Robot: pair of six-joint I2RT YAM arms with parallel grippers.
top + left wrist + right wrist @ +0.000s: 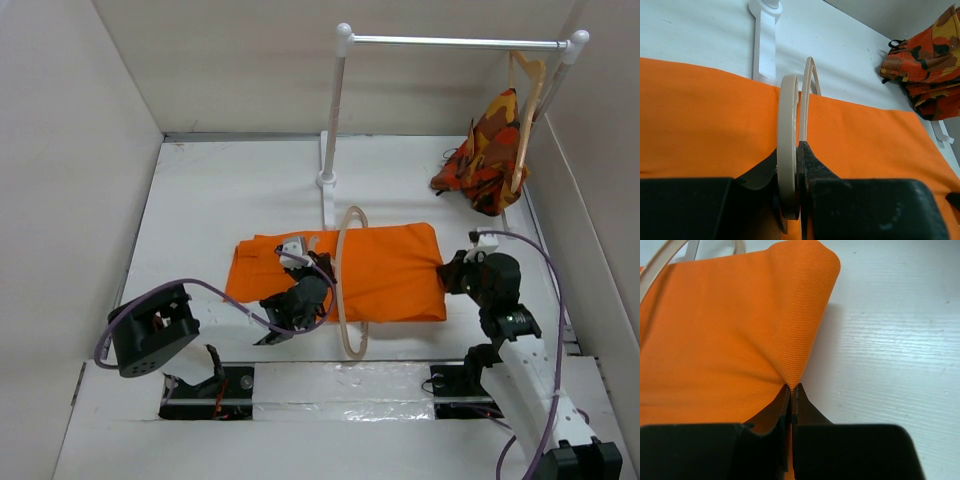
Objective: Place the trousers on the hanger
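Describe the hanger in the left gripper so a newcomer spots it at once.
On the white table, before the white clothes rail, lie bright-orange trousers. Across their middle stands the thin pale cream hanger, pinched by the left gripper. The other, thicker tan wooden hanger hangs on the rail.

Pale walls [60, 150] box a white table [200, 200] bearing a clothes rail [455, 42].

The trousers [390, 272] lie on the table [200, 200], their right end held up by the right gripper, the hanger [341, 262] crossing their middle front to back, a rail [455, 42] behind them, another garment [485, 155] hanging at its right end.
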